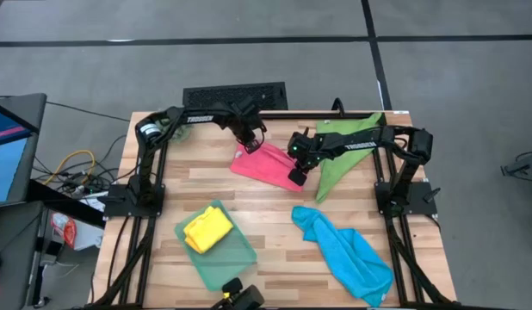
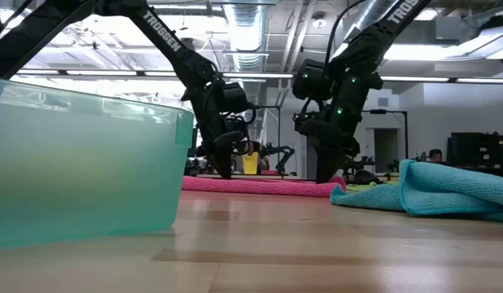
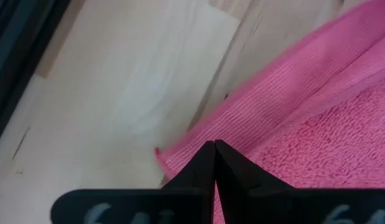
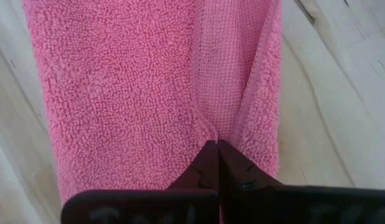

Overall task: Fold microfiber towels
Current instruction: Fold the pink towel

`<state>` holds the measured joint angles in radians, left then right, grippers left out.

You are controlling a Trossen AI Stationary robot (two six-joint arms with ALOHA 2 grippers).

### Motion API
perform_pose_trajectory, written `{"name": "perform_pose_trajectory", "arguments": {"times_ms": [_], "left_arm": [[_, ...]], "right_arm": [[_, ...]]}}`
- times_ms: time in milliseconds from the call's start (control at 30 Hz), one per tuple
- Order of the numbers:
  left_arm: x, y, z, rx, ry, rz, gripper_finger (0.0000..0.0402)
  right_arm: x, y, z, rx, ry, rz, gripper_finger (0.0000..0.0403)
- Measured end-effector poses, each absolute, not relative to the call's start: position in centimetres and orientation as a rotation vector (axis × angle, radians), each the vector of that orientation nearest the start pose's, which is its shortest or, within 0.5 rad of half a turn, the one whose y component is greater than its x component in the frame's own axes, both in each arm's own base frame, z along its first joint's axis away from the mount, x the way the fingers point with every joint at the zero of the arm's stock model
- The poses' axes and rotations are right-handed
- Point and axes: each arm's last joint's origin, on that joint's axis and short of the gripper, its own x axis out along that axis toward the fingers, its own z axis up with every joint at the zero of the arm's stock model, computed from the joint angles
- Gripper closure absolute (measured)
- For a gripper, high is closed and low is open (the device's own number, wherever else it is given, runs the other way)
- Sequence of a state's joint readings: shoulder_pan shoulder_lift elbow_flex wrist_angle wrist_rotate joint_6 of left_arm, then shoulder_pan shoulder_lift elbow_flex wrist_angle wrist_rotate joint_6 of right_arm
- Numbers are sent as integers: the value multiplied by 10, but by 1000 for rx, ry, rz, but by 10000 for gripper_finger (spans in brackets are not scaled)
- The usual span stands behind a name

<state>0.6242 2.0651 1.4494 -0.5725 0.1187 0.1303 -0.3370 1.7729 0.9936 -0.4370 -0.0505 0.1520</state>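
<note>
Both arms are down on the pink towel [image 1: 268,164], which lies partly folded just past the centre of the wooden surface [image 1: 275,241], toward twelve o'clock. The left gripper [image 1: 246,143] is pinched fully closed on the towel's corner at about eleven o'clock of the cloth, and the right gripper [image 1: 297,177] is clamped tight on its edge at roughly four o'clock, a doubled hem showing between its tips in the right wrist view. The yellow towel [image 1: 207,230] sits folded in the pale teal tray [image 1: 236,263] at seven o'clock, the blue towel [image 1: 348,250] lies crumpled at five o'clock, and the green towel [image 1: 343,155] trails at two o'clock under the right arm. The risk, as I see it, is that either pinch holds only one layer, so lifting would peel the fold open; uneven travel between the arms could also skew the edges, and the right arm might drag the green towel along.
</note>
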Motion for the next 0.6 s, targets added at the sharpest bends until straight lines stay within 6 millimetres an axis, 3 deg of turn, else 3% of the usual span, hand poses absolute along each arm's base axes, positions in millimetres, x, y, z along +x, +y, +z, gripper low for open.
{"name": "perform_pose_trajectory", "arguments": {"times_ms": [600], "left_arm": [[336, 236, 143, -291, 1169, 423, 401]], "right_arm": [[305, -105, 142, 366, 1180, -338, 393]]}}
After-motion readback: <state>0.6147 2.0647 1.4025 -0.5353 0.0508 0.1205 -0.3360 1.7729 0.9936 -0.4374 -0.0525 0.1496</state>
